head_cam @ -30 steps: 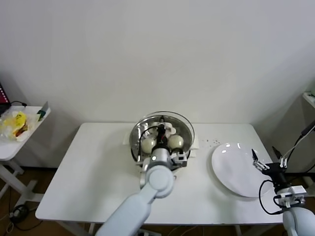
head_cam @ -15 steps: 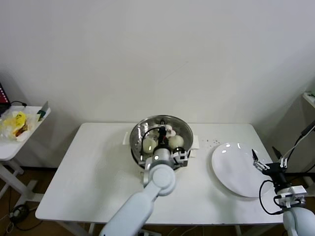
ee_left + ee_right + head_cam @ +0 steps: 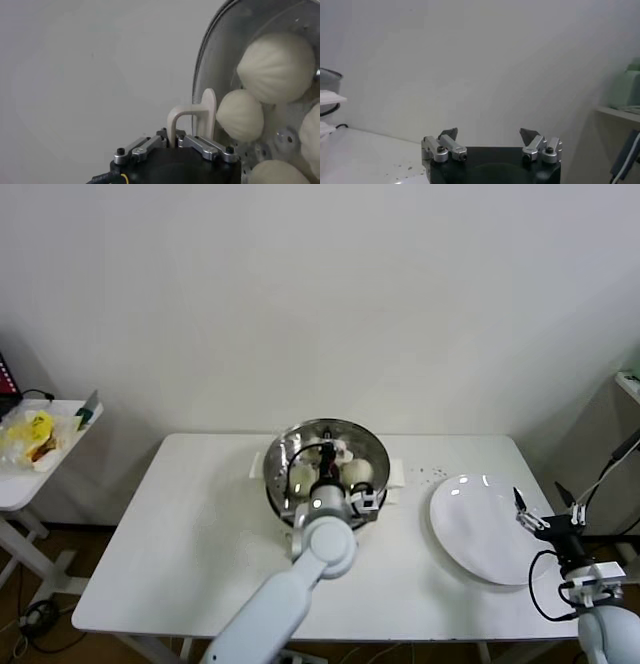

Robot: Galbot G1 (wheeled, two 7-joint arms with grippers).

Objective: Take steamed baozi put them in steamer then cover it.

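Observation:
The steamer (image 3: 277, 484) stands at the back middle of the white table. Cream-white baozi (image 3: 301, 475) lie inside it. The glass cover (image 3: 368, 446) lies low over the pot, its metal rim nearly matching the pot's rim. My left gripper (image 3: 330, 464) is shut on the cover's white handle (image 3: 192, 116). In the left wrist view several baozi (image 3: 275, 67) show through the glass, inside the cover's rim (image 3: 199, 75). My right gripper (image 3: 548, 519) hangs open and empty at the table's right edge, over the plate's right rim; its fingers (image 3: 449, 135) stand wide apart.
A flat white plate (image 3: 475, 534) lies right of the steamer. The table (image 3: 200, 534) runs out to the left and front. A small side table (image 3: 25, 474) with a yellow object stands far left. A wall rises close behind.
The cover, held by my left gripper, has come down from a raised, tilted position to sit low over the steamer. The right arm has barely moved.

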